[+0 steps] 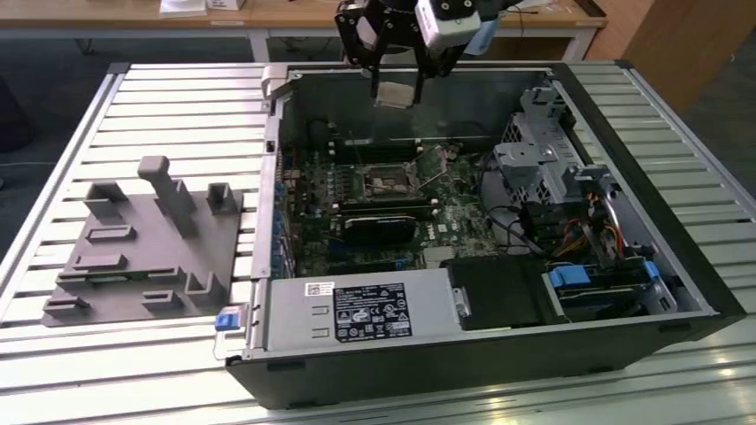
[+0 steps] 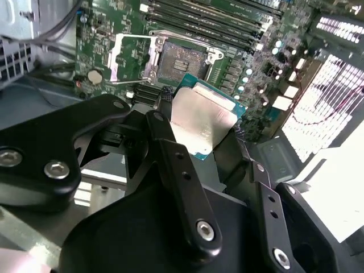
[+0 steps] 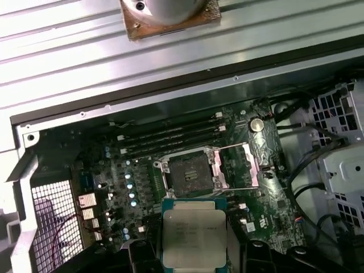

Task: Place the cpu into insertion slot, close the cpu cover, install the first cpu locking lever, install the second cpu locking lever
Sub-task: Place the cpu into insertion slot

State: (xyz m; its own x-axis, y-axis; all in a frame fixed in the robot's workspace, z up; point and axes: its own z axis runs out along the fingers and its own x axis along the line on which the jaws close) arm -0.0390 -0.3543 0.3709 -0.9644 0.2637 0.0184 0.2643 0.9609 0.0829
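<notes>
An open black computer case point(image 1: 473, 372) lies on a slatted metal table point(image 1: 177, 115). Inside, a labelled power supply point(image 1: 354, 314) sits at the end nearest the exterior camera. A black card point(image 1: 384, 226) stands on the green motherboard point(image 1: 461, 221), and a silver drive cage point(image 1: 537, 164) sits toward the exterior view's right. A grey moulded fixture point(image 1: 142, 248) rests beside the case, on the exterior view's left.
</notes>
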